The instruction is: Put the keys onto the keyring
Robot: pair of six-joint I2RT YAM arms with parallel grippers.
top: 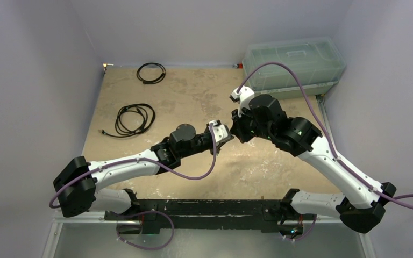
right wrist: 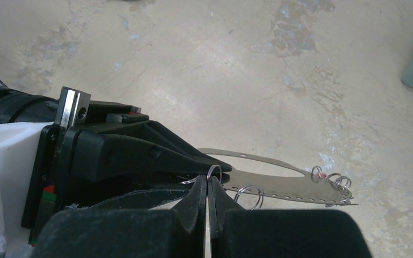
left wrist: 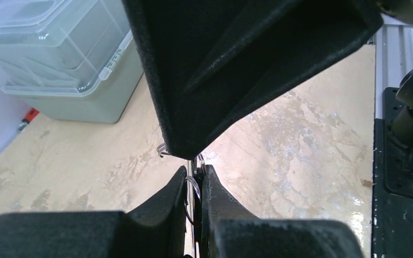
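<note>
Both arms meet over the middle of the desk (top: 193, 97), with the keyring held up between them.

The left end effector (right wrist: 220, 165) is clamped on the near end of the keyring (right wrist: 271, 180). This flat silver plate is held clear of the surface and sticks out sideways, and a cluster of small wire rings (right wrist: 340, 183) is threaded at its far end. The right end effector (right wrist: 208, 185) has its fingers pressed together just beside the left one. Another little wire ring (right wrist: 214, 173) sits right at its tips, though I can't tell whether it is actually nipped. A clear plastic box (top: 296, 62) stands at the far right corner.
</note>
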